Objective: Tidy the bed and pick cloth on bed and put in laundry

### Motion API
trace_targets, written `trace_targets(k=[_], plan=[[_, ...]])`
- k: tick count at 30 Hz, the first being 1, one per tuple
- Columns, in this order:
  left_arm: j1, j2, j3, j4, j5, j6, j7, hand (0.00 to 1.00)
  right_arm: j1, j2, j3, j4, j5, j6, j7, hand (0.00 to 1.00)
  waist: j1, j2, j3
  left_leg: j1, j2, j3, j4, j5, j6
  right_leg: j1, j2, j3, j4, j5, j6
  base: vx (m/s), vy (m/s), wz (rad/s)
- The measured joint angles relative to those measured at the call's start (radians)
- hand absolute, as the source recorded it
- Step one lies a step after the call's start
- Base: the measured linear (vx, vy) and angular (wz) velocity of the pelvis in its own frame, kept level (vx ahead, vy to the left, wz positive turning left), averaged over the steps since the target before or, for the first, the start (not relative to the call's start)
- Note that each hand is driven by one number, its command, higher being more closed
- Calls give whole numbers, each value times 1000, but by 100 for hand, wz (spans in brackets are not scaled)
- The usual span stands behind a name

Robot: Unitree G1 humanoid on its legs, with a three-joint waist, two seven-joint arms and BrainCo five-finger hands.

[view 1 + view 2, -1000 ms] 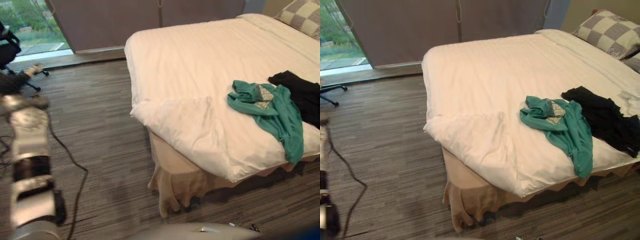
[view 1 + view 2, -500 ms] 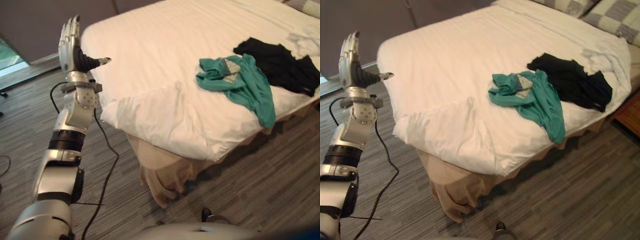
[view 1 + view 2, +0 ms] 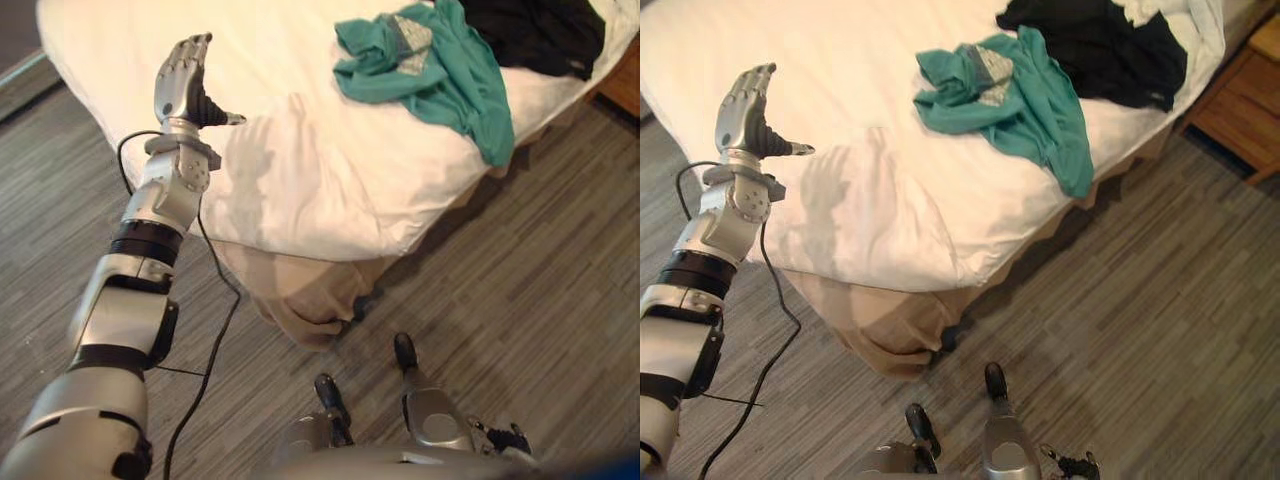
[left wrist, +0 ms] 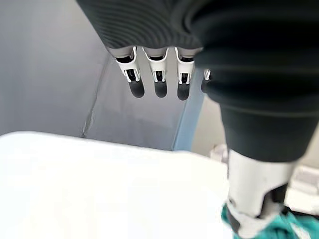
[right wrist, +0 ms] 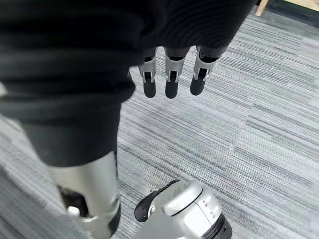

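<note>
A crumpled green cloth point(image 3: 440, 70) lies on the white bed point(image 3: 300, 190) near its near edge, one sleeve hanging over the side. A black cloth point(image 3: 1100, 45) lies just behind it, touching it. My left hand point(image 3: 183, 85) is raised at the bed's near left corner, open, fingers straight up and thumb pointing at the duvet, well left of the green cloth. It holds nothing. The left wrist view has its fingers point(image 4: 154, 74) above the white bed point(image 4: 99, 189), with a bit of green cloth point(image 4: 279, 230) past the thumb. My right hand point(image 5: 170, 79) hangs open over the floor.
The duvet's near corner point(image 3: 290, 150) is folded back, and a beige bed skirt point(image 3: 300, 290) hangs below it. A wooden nightstand point(image 3: 1240, 100) stands at the bed's right side. Grey striped carpet point(image 3: 1140, 330) runs along the near side of the bed.
The camera has swung down and to the right, so the bed sits higher in view. The left arm, higher a second ago, came down but stays raised and open by the bed's corner.
</note>
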Motion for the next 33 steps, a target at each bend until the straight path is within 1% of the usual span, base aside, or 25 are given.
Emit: trace_targets(k=[1,2,4,5,6,8,10,13,14,15,17,22,25,28,30,31,33], plan=[[-18,-4,-2,18,8,5,-1,0,-4,4,6,-10,1,-5,-3,0,-1,-4,4,-9,0,9,-1,3,0,-12,0,2,-2,7,-1,-52,-18,-9],[-43,-7,-2,57,32,18,-10,0,-7,7,18,-33,5,-22,-4,0,-1,-8,7,-32,0,15,0,7,1,-32,0,4,-9,17,-1,-21,-22,-14],[-68,-10,-2,120,47,35,-38,0,-10,14,27,-50,27,-32,-6,0,2,-20,26,-36,3,29,0,8,0,-42,4,23,-9,21,-1,-4,-12,-18],[-71,-13,0,132,61,48,-53,100,-10,16,41,-55,33,-35,-9,0,5,-26,35,-37,5,39,-1,7,0,-48,5,28,-9,24,0,-4,-6,-18],[-75,-21,1,133,69,60,-75,100,-9,15,52,-64,38,-37,-12,0,7,-29,37,-57,5,41,2,7,0,-68,5,31,-9,27,1,6,-7,-8],[-113,-64,9,174,70,67,-101,100,-8,14,57,-74,39,-37,-12,0,18,-32,43,-86,5,41,3,9,-1,-96,4,32,-8,35,3,10,1,3],[-123,-111,56,208,71,87,-119,100,-7,14,71,-94,54,-38,-13,0,19,-39,50,-95,7,44,6,10,-1,-103,5,31,-8,39,3,20,5,1],[-135,-130,97,211,78,101,-137,100,-5,11,103,-131,78,-42,-11,0,23,-46,53,-96,10,48,5,10,-1,-108,7,31,-3,39,3,12,3,-1],[-142,-131,117,211,78,102,-146,100,-6,11,119,-151,78,-47,-10,0,30,-46,53,-97,12,52,5,10,-1,-112,7,32,1,39,3,10,7,-8],[-151,-139,138,211,78,102,-155,100,-7,8,132,-166,78,-55,-9,0,45,-46,53,-95,13,62,7,10,-1,-115,9,31,8,39,3,4,6,-9],[-156,-156,161,211,78,102,-161,100,-15,6,143,-173,79,-59,-6,0,59,-46,53,-94,16,67,13,10,-1,-115,10,30,16,39,3,-8,4,-1],[-152,-161,161,211,77,101,-196,100,-28,6,175,-176,78,-60,14,0,78,-47,52,-63,18,63,18,10,-1,-76,8,15,21,39,3,-27,1,7],[-151,-166,150,209,73,98,-196,100,-28,8,189,-171,77,-60,26,0,74,-48,50,-25,19,36,19,12,-4,-22,2,-26,21,31,1,-54,-9,31],[-135,-166,106,185,61,83,-194,100,-28,7,194,-155,68,-55,30,0,78,-46,45,8,9,-7,13,20,-7,34,-12,-74,21,7,-5,-61,-9,49],[-83,-161,74,133,56,65,-188,100,-31,2,179,-133,57,-50,32,0,81,-42,33,43,4,-36,-9,41,-8,76,-18,-111,21,0,-6,-39,-8,46],[-38,-159,57,111,56,52,-181,100,-31,1,166,-110,55,-46,34,0,83,-37,11,61,0,-51,-26,51,-9,97,-20,-127,21,-8,-7,-12,-7,36],[31,-150,38,64,54,43,-180,100,-31,-7,160,-81,40,-37,35,0,90,-33,-19,83,-3,-73,-38,57,-9,124,-22,-147,21,-14,-6,-11,5,36]])
